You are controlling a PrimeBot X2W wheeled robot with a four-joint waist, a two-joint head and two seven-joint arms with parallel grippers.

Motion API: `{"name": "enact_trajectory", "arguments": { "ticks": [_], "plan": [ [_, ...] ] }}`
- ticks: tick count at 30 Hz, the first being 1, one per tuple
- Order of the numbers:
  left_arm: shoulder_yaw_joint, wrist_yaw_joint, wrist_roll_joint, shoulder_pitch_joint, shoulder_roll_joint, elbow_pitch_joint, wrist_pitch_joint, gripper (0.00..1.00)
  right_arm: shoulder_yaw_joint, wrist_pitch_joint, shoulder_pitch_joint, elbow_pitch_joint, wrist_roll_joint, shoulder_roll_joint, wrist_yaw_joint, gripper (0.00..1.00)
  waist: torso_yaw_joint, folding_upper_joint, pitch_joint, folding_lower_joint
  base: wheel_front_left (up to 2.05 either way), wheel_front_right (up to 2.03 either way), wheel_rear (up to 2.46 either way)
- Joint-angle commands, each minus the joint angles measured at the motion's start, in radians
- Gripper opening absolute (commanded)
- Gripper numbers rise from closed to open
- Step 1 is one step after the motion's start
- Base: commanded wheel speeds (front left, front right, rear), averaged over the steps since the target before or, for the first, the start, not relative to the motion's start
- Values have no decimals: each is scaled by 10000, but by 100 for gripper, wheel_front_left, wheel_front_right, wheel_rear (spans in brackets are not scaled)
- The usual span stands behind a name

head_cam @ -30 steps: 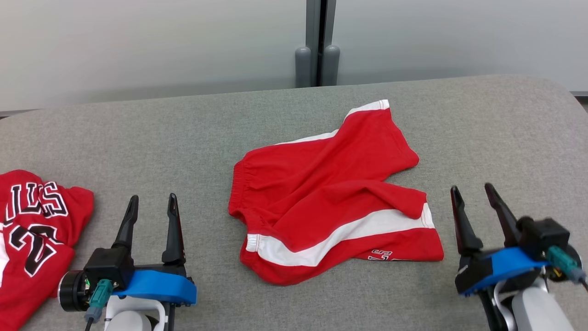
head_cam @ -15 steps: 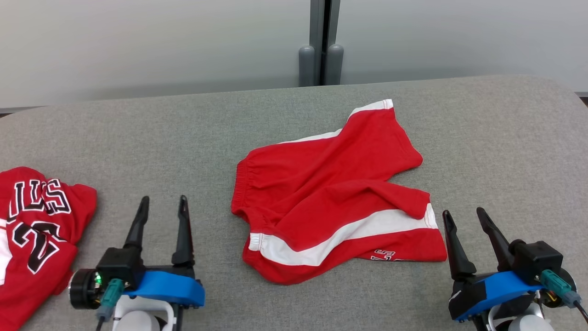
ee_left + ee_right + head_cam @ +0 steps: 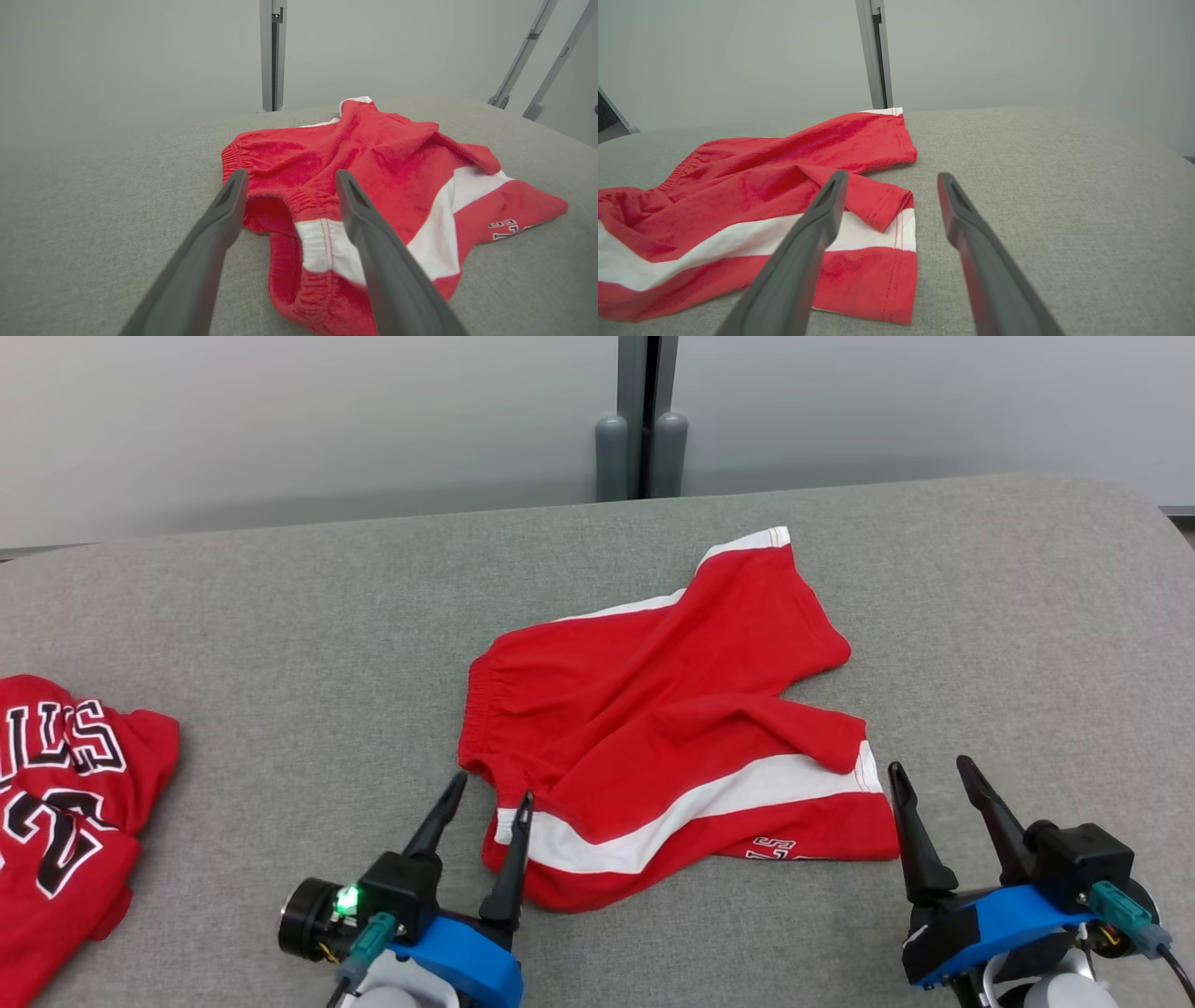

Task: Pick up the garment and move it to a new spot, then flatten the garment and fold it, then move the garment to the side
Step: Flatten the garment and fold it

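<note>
While the shorts (image 3: pixel 667 728) are lying rumpled on the grey pad (image 3: pixel 280 616), both grippers are sitting low beside them. The left gripper (image 3: pixel 494 785) is pointing at the waistband corner (image 3: pixel 280 205), fingers spread wide, nothing between them; the corner is lying just ahead of its tips, with its right-hand finger overlapping the white stripe; whether it is touching cloth, cannot tell. The right gripper (image 3: pixel 928 764) is also standing wide apart and empty; the leg hem (image 3: pixel 896 219) is lying just off its left finger, bare pad ahead of the other.

Step in hand, as judged: taking hold for the lift. Doing it well: the left gripper should be sliding one finger under the elastic fold and pinching both layers; the right gripper should be shifting leftward so the hem is coming between its fingers; both closing before raising, and lifting evenly so cloth is not dragging. A jersey (image 3: pixel 56 803) is lying well off to the left gripper's left; worth keeping clear of it.
</note>
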Motion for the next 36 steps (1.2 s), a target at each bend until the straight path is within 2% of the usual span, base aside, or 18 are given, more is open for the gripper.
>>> {"name": "enact_trajectory", "arguments": {
  "ticks": [1, 10, 11, 12, 14, 21, 30, 34, 35, 36],
  "plan": [
    [-102, -45, -39, -104, -1, 131, 19, 100, -30, -42, -79, 27, 37, 15, 4, 100, -31, -1, 19, 1, 0, 0, 0],
    [-605, -125, -586, -367, -11, 1344, 165, 100, 68, -158, -306, 222, 165, 20, 5, 100, -363, -1, 153, 1, 0, 0, 0],
    [-659, -133, -617, -429, -10, 1422, 156, 93, 66, -182, -300, 252, 183, 20, 5, 100, -387, -1, 157, 1, 0, 0, 0],
    [-715, -141, -669, -495, -11, 1493, 141, 49, 66, -194, -293, 286, 202, 21, 5, 100, -408, -1, 157, 1, 0, 0, 0],
    [-784, -137, -758, -624, -11, 1555, 100, 0, 40, -222, -268, 339, 204, 21, 5, 100, -408, -1, 153, 1, 0, 0, 0],
    [-607, 33, -973, -628, 16, 1130, -23, 0, -101, -223, -72, 565, 286, 21, 5, 100, -58, -1, 74, 1, 0, 0, 0],
    [174, 403, -1225, 752, 483, -8, -37, 0, -228, -200, 113, 855, 288, 16, 5, 100, 534, -1, -14, 1, 0, 0, 0],
    [307, 405, -1352, 1268, 576, -188, -39, 0, -230, -158, 184, 1003, 248, 16, 4, 100, 686, -1, -49, 1, 0, 0, 0],
    [303, 400, -1367, 1363, 580, -154, -39, 8, -212, -141, 187, 1041, 267, 14, 5, 100, 701, -1, -60, 1, 0, 0, 0],
    [324, 410, -1371, 1384, 572, -202, -39, 77, -209, -150, 183, 1084, 277, 14, 5, 100, 722, -1, -89, 1, 0, 0, 0]
  ]
}}
